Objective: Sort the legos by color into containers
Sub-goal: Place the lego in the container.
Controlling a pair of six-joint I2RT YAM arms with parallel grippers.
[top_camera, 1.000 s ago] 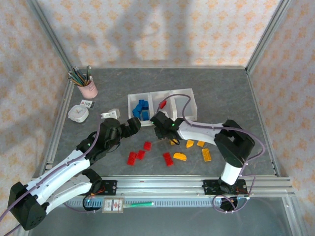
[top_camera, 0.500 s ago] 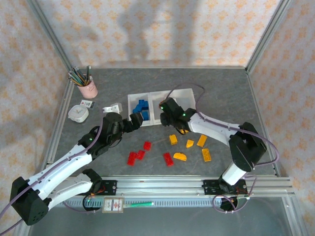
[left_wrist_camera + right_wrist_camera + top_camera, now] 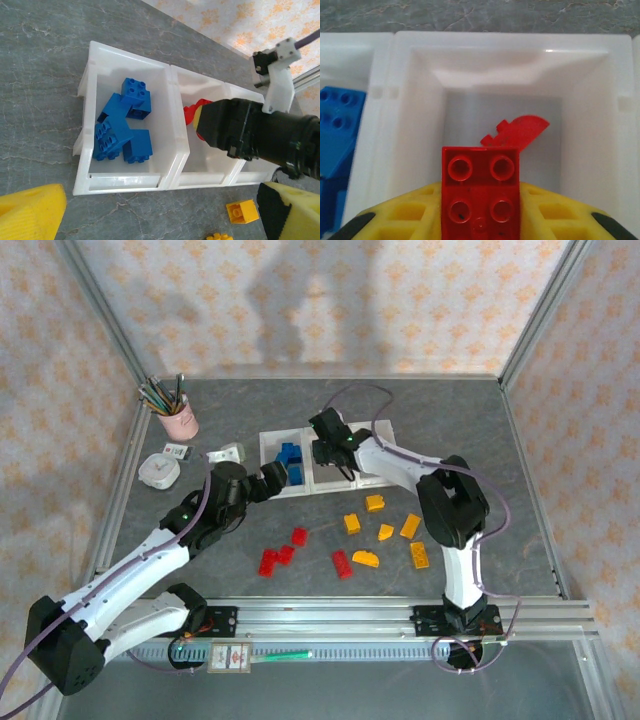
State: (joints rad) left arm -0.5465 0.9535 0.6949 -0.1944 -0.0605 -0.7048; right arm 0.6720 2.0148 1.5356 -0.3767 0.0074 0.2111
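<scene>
Brick (image 3: 481,175), red, seemingly pinched by right gripper (image 3: 480,222) over middle bin (image 3: 420,100).

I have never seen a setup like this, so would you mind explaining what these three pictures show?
Gladly. Two robot arms are bolted at the near edge of a grey table. The wide picture comes from a fixed camera above and behind them; the other two come from a camera on each wrist. Three joined white bins sit mid-table: blue bricks lie in the left one, and a curved red piece lies in the middle bin. The right arm's fingers hold a red brick over that bin. The left arm's fingers stand wide open and empty near the bins. Loose red bricks and orange-yellow bricks lie on the table, and a pink pencil cup stands at the far left.
</scene>
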